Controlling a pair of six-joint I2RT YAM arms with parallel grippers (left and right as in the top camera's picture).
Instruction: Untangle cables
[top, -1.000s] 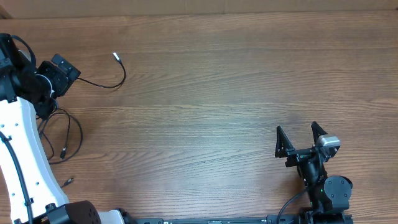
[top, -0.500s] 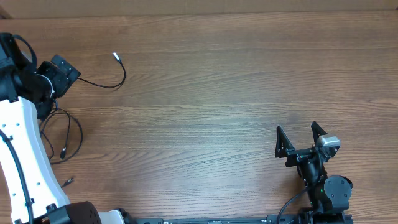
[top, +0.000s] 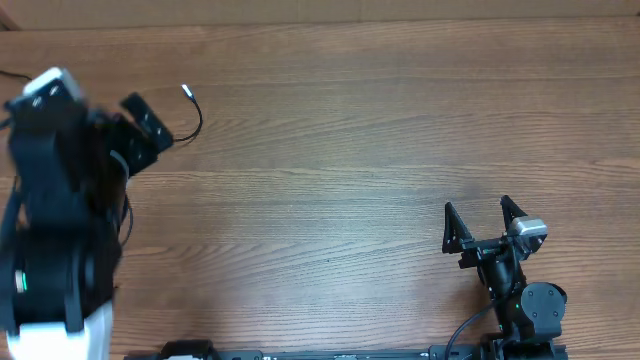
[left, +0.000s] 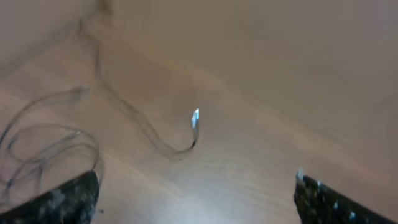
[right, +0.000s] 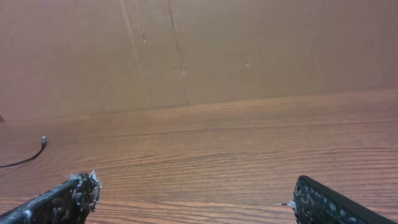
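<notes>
While the left arm shows as a dark blur in the upper left of the overhead frame, its gripper (top: 150, 122) stands wide open with nothing in it. The wrist view confirms that: the left gripper (left: 196, 180) has both fingers far apart at the bottom corners, only bare table (top: 350, 150) between them. One cable (top: 198, 122) curls just right of that gripper, its silver tip (top: 186, 90) pointing toward the top edge. From the left wrist the same cable (left: 143, 127) runs down from the upper left and hooks up to the tip (left: 195, 118) at centre, blurred, with more loops (left: 43, 143) piled at the left edge. Over at lower right, the right gripper (top: 476, 212) sits fully spread and empty, well apart from the cables. Its own camera shows the right gripper (right: 196, 186) open over wood grain, a cable end (right: 25, 160) lying at the far left.
</notes>
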